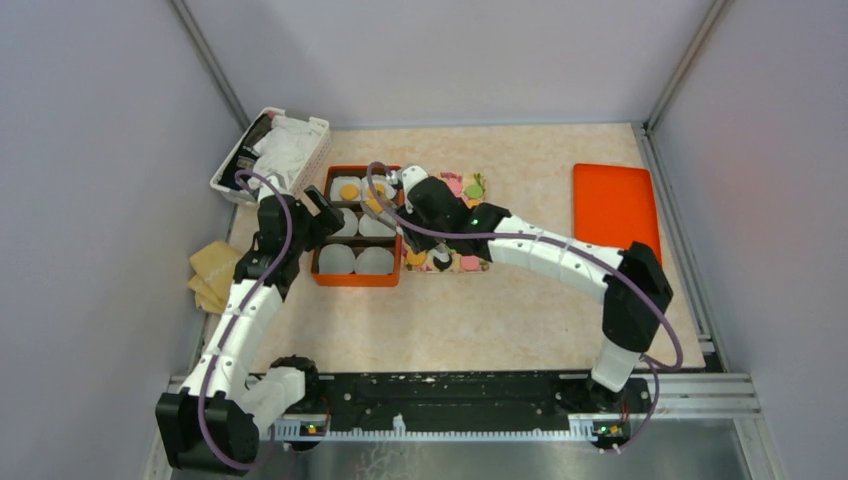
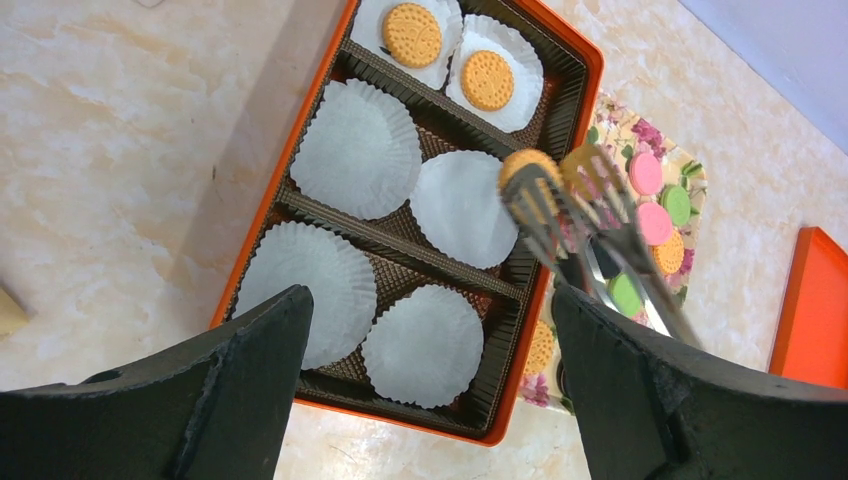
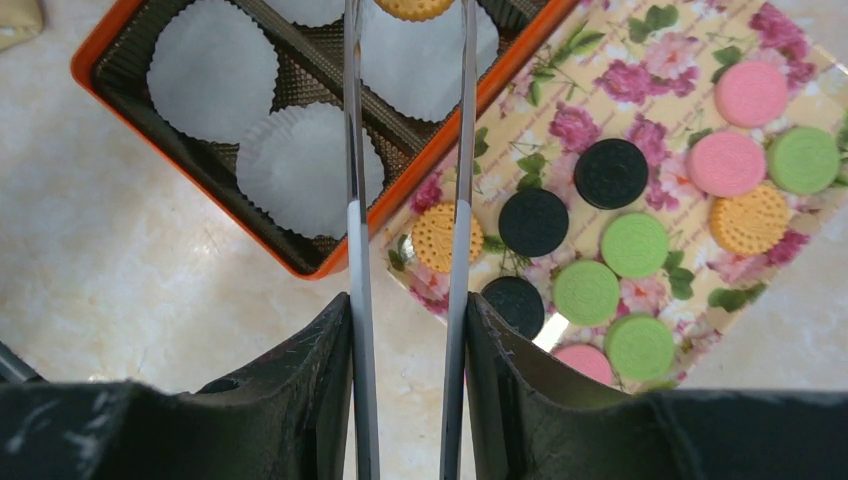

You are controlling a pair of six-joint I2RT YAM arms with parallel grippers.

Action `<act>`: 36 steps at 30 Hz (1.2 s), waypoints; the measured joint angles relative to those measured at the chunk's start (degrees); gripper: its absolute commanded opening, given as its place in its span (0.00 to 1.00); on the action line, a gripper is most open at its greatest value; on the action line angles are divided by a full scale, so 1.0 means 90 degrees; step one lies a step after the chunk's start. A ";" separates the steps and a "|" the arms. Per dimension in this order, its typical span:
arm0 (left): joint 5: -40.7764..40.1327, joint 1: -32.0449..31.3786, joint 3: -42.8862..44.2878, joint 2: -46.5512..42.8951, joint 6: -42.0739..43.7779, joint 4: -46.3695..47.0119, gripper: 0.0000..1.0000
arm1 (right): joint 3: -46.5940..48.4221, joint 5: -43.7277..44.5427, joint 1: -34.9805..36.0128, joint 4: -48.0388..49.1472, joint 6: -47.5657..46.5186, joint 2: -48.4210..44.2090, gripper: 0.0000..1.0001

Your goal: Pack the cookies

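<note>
An orange box point(image 1: 355, 282) holds white paper cups. Two far cups each hold an orange cookie point(image 2: 412, 33) point(image 2: 487, 79); several cups point(image 2: 355, 150) are empty. My right gripper point(image 3: 408, 350) is shut on metal tongs point(image 3: 357, 250). The tong tips pinch an orange cookie point(image 2: 522, 165) just above the middle right cup point(image 2: 460, 205). It also shows at the top edge of the right wrist view point(image 3: 412, 6). Loose cookies, black point(image 3: 611, 172), green point(image 3: 634, 244), pink point(image 3: 751, 93) and orange point(image 3: 748, 220), lie on a floral tray point(image 3: 640, 60) right of the box. My left gripper point(image 2: 430, 390) is open and empty by the box's left edge.
An orange lid point(image 1: 614, 205) lies at the far right of the table. A white basket point(image 1: 272, 152) with cloth and dark items stands at the back left. Tan-yellow cloths lie left of the box. The right arm reaches across the floral tray point(image 1: 450, 262).
</note>
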 measured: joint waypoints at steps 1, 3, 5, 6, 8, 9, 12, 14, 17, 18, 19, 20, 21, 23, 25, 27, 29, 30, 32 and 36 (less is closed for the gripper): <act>-0.0005 0.0000 0.0000 0.0000 0.0000 0.0000 0.96 | 0.0049 -0.0034 0.0010 0.0051 -0.0002 0.0146 0.00; -0.0034 0.0000 0.0000 -0.0002 0.0005 0.0000 0.97 | 0.0087 -0.0078 0.0024 0.0097 -0.0002 0.0423 0.00; -0.0083 0.0000 0.0000 -0.0002 0.0022 -0.0002 0.97 | 0.0087 -0.0100 0.0029 0.0078 -0.0002 0.0680 0.00; -0.0107 0.0000 0.0000 -0.0005 0.0027 -0.0005 0.97 | 0.0087 -0.0109 0.0029 0.0066 -0.0002 0.0780 0.00; -0.0138 0.0000 0.0000 -0.0022 0.0044 -0.0010 0.97 | 0.0080 -0.0112 0.0029 0.0027 -0.0002 0.0908 0.00; -0.0141 0.0000 0.0000 -0.0034 0.0049 -0.0012 0.97 | 0.0078 -0.0104 0.0029 0.0017 -0.0005 0.0923 0.00; -0.0160 0.0000 0.0000 -0.0044 0.0049 -0.0012 0.97 | 0.0078 -0.0070 0.0034 0.0070 -0.0039 0.0923 0.10; -0.0158 0.0000 0.0000 -0.0044 0.0049 -0.0015 0.97 | 0.0078 -0.0046 0.0034 0.0070 -0.0053 0.0923 0.22; -0.0155 0.0000 -0.0002 -0.0044 0.0051 -0.0015 0.97 | 0.0078 -0.0022 0.0034 0.0104 -0.0056 0.0923 0.30; -0.0155 0.0000 0.0000 -0.0044 0.0051 -0.0015 0.97 | 0.0078 -0.0012 0.0034 0.0107 -0.0056 0.0923 0.31; -0.0158 0.0000 0.0000 -0.0044 0.0053 -0.0015 0.97 | 0.0078 0.0002 0.0034 0.0114 -0.0053 0.0923 0.31; -0.0155 0.0000 -0.0002 -0.0044 0.0056 -0.0015 0.97 | 0.0078 0.0022 0.0034 0.0134 -0.0053 0.0923 0.31; -0.0155 0.0000 0.0000 -0.0044 0.0061 -0.0015 0.97 | 0.0078 0.0039 0.0034 0.0148 -0.0056 0.0923 0.31; -0.0158 0.0000 -0.0002 -0.0044 0.0073 -0.0015 0.97 | 0.0075 0.0073 0.0034 0.0180 -0.0056 0.0923 0.31; -0.0155 0.0000 0.0000 -0.0044 0.0075 -0.0015 0.97 | 0.0056 0.0100 0.0034 0.0243 -0.0056 0.0911 0.31; -0.0151 0.0000 0.0000 -0.0044 0.0075 -0.0015 0.97 | -0.0017 0.0117 0.0036 0.0287 -0.0053 0.0814 0.31; -0.0134 0.0000 0.0000 -0.0044 0.0075 -0.0015 0.97 | -0.0119 0.0155 0.0036 0.0274 -0.0053 0.0612 0.31; -0.0129 0.0000 0.0000 -0.0044 0.0075 -0.0015 0.97 | -0.0187 0.0197 0.0036 0.0274 -0.0053 0.0423 0.32; -0.0114 0.0000 0.0000 -0.0044 0.0075 -0.0015 0.97 | -0.0260 0.0318 0.0036 0.0255 -0.0053 0.0109 0.34; -0.0075 0.0000 0.0000 -0.0044 0.0075 -0.0010 0.97 | -0.0508 0.0814 0.0039 0.0274 -0.0051 -0.0714 0.38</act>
